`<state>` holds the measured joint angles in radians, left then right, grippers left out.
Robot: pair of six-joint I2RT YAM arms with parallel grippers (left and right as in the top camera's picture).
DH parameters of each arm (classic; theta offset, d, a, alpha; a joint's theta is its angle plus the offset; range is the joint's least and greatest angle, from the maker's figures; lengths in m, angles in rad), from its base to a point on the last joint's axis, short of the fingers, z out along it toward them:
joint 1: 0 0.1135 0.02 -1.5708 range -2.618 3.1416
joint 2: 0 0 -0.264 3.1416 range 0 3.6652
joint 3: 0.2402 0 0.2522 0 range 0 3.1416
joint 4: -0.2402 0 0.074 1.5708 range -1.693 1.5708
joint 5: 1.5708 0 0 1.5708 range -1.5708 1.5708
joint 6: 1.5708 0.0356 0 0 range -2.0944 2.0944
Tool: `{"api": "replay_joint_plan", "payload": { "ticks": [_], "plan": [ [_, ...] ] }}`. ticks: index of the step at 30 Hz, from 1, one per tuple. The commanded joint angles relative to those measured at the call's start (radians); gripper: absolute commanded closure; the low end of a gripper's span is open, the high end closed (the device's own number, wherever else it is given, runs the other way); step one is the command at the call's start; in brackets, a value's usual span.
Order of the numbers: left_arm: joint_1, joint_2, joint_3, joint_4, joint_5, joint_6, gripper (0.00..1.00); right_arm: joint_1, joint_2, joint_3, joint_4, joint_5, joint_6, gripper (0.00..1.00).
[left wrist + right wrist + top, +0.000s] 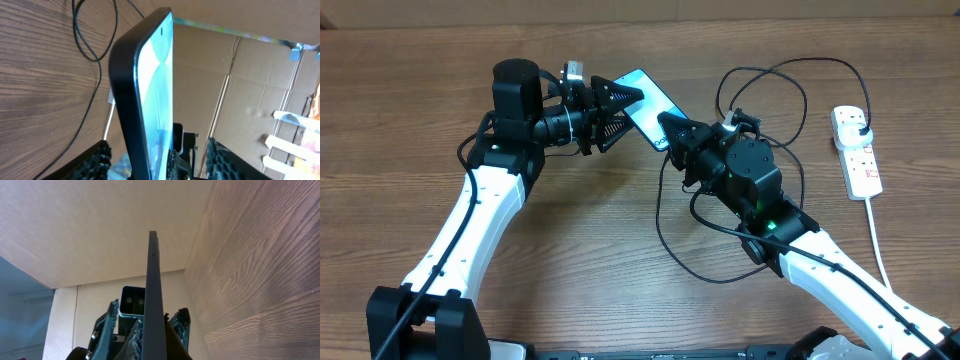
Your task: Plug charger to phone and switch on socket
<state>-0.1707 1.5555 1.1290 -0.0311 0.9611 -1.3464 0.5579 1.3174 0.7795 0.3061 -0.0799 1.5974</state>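
right tool [666, 127] gripping phone [656, 100], left tool [632, 110] astride

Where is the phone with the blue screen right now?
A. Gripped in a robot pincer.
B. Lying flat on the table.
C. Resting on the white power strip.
A: the right pincer is shut on the phone, holding it on edge.

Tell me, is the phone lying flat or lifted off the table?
Lifted: the right gripper clamps the phone edge-up, clear of the table.
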Motion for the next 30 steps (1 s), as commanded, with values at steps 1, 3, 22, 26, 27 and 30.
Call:
{"api": "replay_joint_plan", "payload": {
  "ticks": [1, 3, 22, 26, 27, 30],
  "plan": [
    [-0.008, -0.022, -0.001, -0.014, -0.026, 0.042, 0.43, 0.004, -0.025, 0.026, 0.021, -0.033, 0.002, 0.96],
    [-0.008, -0.022, -0.001, -0.021, -0.029, 0.042, 0.46, 0.006, -0.025, 0.026, 0.02, -0.034, 0.0, 0.96],
    [-0.021, -0.006, -0.001, -0.021, -0.057, 0.045, 0.76, 0.033, -0.014, 0.026, 0.006, -0.034, 0.0, 0.96],
    [-0.021, -0.006, -0.001, -0.021, -0.073, 0.045, 0.9, 0.033, -0.015, 0.026, 0.006, -0.034, 0.0, 0.96],
    [-0.021, -0.006, -0.001, -0.021, -0.074, 0.044, 0.95, 0.033, -0.014, 0.026, 0.006, -0.034, 0.0, 0.96],
    [-0.021, -0.006, -0.001, -0.021, -0.075, 0.041, 0.96, 0.033, -0.014, 0.026, 0.007, -0.034, 0.0, 0.96]
  ]
}}
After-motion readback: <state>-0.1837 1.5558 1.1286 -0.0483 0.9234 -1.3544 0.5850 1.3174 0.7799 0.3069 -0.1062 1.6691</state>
